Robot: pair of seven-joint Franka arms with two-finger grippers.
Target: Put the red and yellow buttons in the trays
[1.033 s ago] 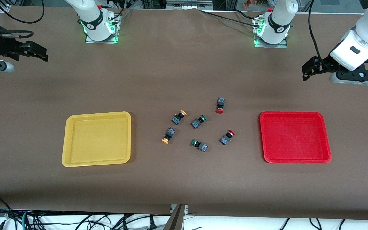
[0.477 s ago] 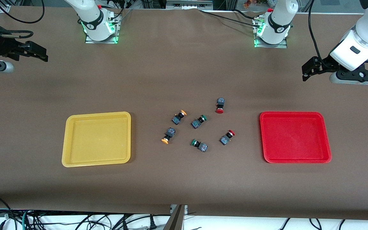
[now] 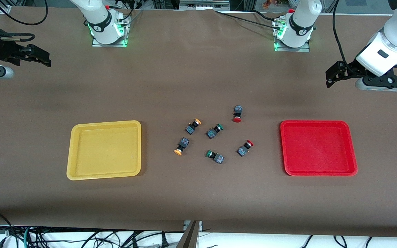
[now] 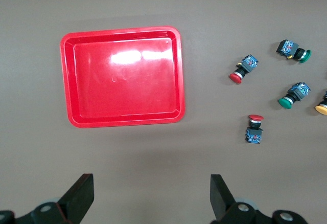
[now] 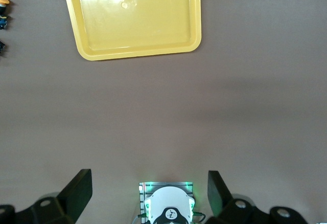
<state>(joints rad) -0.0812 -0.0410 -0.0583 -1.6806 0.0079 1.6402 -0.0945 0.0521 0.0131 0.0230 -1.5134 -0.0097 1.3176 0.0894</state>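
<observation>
Two red buttons [image 3: 237, 114] [image 3: 245, 148] and two yellow buttons [image 3: 193, 126] [image 3: 181, 146] lie loose mid-table between the yellow tray [image 3: 71, 151] and the red tray [image 3: 353, 151]. Both trays hold nothing. My left gripper [image 3: 333, 74] hangs open over bare cloth at the left arm's end. In its wrist view I see the gripper [image 4: 152, 198], the red tray [image 4: 121, 75] and the red buttons [image 4: 243, 68] [image 4: 254, 129]. My right gripper [image 3: 41, 57] hangs open over bare cloth at the right arm's end. Its wrist view shows the gripper [image 5: 148, 196] and the yellow tray [image 5: 135, 17].
Two green buttons [image 3: 214, 131] [image 3: 215, 156] lie among the red and yellow ones. The arm bases [image 3: 107, 29] [image 3: 293, 32] stand along the table edge farthest from the front camera. Brown cloth covers the whole table.
The right gripper has not moved. Buttons, trays and the left arm have not moved.
</observation>
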